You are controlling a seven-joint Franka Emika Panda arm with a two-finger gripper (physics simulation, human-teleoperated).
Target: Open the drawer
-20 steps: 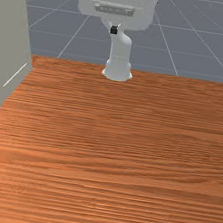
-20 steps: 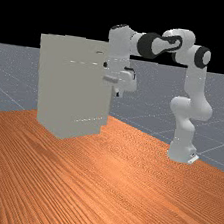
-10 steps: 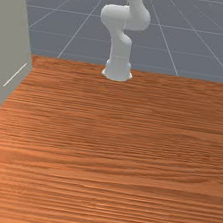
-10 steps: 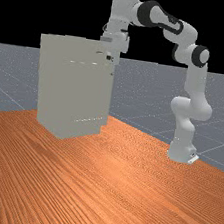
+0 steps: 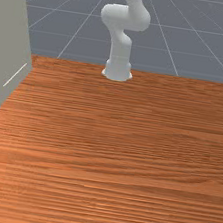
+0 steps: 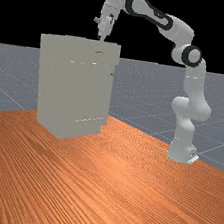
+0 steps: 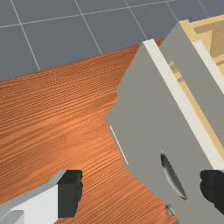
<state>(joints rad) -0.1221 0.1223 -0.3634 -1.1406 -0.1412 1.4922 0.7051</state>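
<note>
Has moved higher since the earlier far view, with the tool (image 6: 102,38) now by the upper edge of the cabinet (image 6: 72,88), released, with fingers (image 7: 70,192) spread near a curved handle (image 7: 173,177).

Our three cams, one cabinet (image 6: 72,88)
Front view's across the table (image 5: 116,160), facing the arm (image 5: 121,49) and tilted down; far view's well back, looking in at a slant; wrist view's up close, peering down. We get cabinet and table in all three.

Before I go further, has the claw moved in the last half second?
Yes. Against the cabinet, the claw has moved up and toward the far view's left.
</note>
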